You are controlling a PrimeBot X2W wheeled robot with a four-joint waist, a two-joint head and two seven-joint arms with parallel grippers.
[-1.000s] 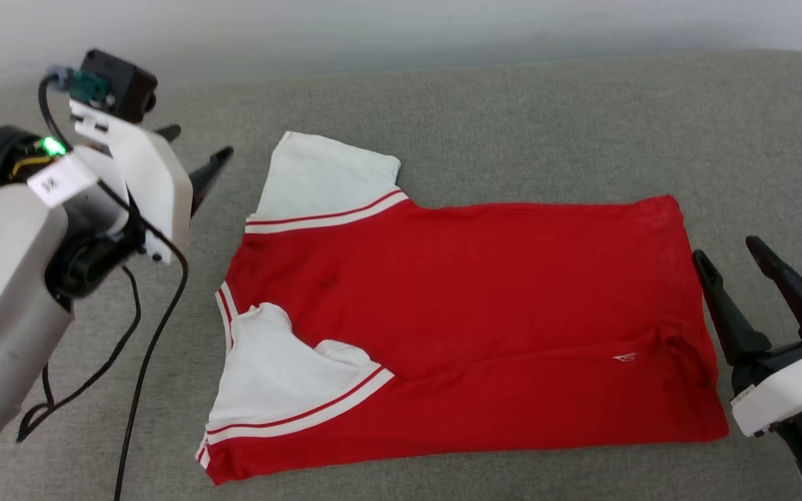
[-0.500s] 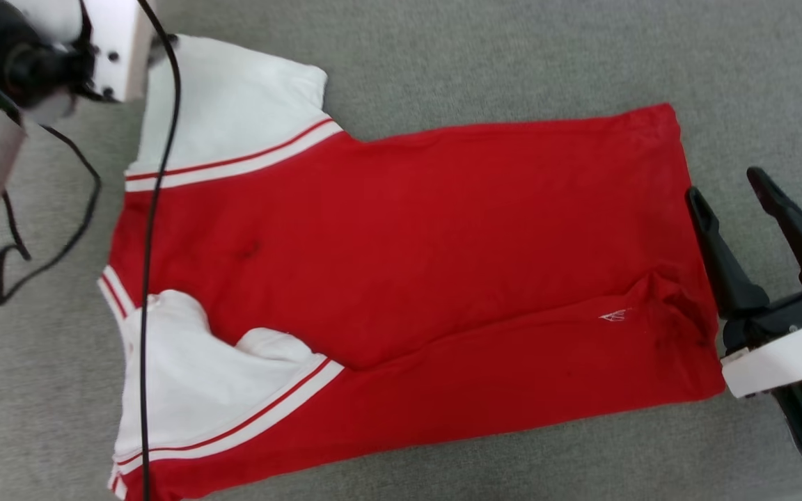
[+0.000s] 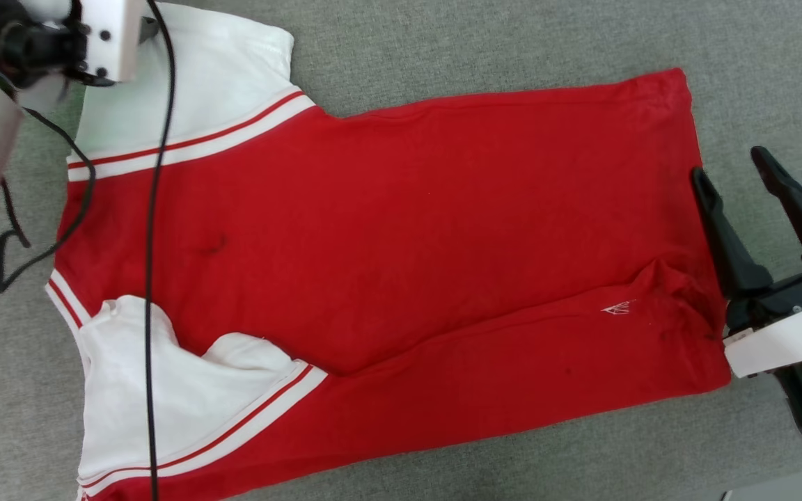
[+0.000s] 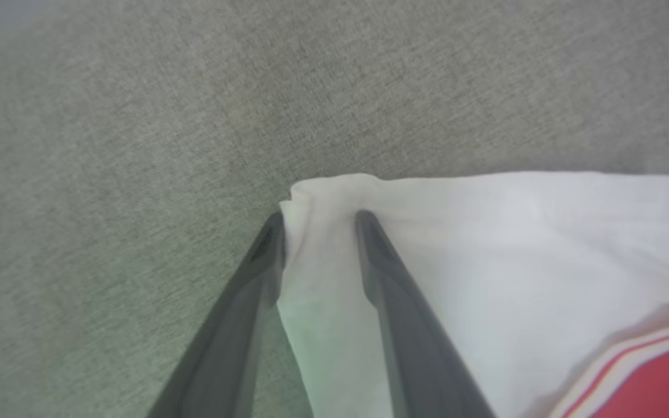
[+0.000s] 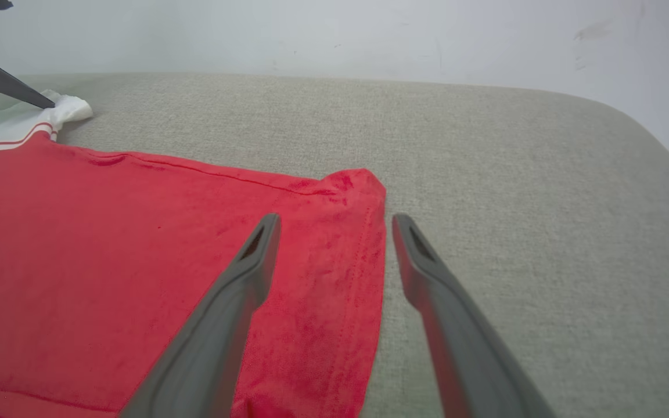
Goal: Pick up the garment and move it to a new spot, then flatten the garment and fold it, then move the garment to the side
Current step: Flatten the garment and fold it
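Left gripper: down at the far white sleeve, one finger on each side of its outer corner, cloth puckered between them. Whether they truly clamp it, I can't tell.
Right gripper: fingers spread wide and holding nothing, straddling the hem, one finger over red cloth and one over bare upholstery.
Garment: the red jersey lies spread lengthwise across the grey upholstered surface, collar end towards the left arm and hem towards the right. No lettering shows on the side facing up.
Near sleeve: flopped inward over the red body and rumpled, with a long crease running from it towards the hem.
Cable: a black lead from the left arm drapes across the collar end.
Done, by my read: the jersey is laid out, and the body is mostly smooth.
In hand: flattening, with a gripper at each end.
Left to do: square the near sleeve, work out that crease, fold, then shift it aside.
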